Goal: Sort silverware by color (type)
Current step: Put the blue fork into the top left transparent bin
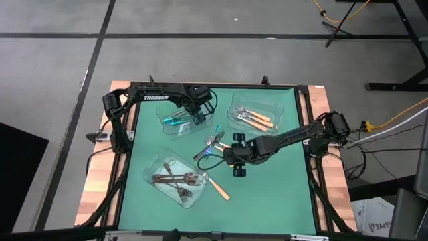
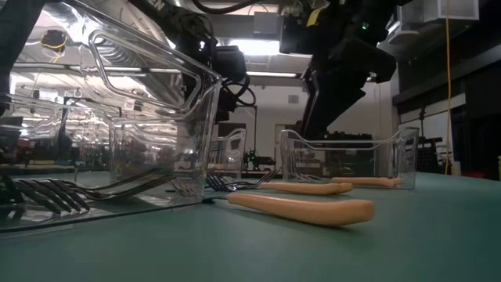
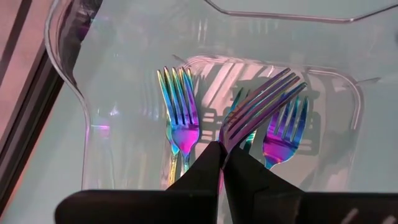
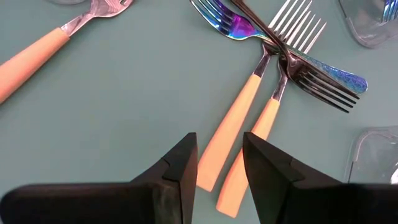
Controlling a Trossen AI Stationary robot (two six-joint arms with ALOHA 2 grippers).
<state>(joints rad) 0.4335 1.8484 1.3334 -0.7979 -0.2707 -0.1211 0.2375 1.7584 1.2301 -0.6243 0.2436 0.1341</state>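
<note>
My left gripper [image 1: 198, 115] is over the far-left clear tray [image 1: 175, 127], shut on an iridescent fork [image 3: 261, 102]. Several more iridescent forks [image 3: 180, 118] [image 3: 283, 134] lie in that tray. My right gripper [image 1: 227, 155] is open at mid-table, low over a crossed pile [image 1: 212, 142]: two orange-handled forks [image 4: 233, 134], an iridescent fork [image 4: 230, 25] and a dark fork [image 4: 317, 78]. Its fingers [image 4: 180, 168] stand on either side of the orange handles' free ends without touching them. Another orange-handled fork [image 1: 217, 189] lies alone on the mat. My left gripper pinches the iridescent fork between its two fingers [image 3: 208, 168] at the neck just below the tines [image 3: 231, 138]. The tines point away from the fingers, and the fork sits tilted above the other forks in the tray. The handle is hidden behind the fingers.
A far-right clear tray [image 1: 235, 107] holds orange-handled forks [image 1: 257, 119]. A near-left tray [image 1: 152, 169] holds dark forks [image 1: 179, 179]. The green mat [image 1: 267, 194] is bare on its near-right side. Black frame rails border the table [image 1: 314, 181].
</note>
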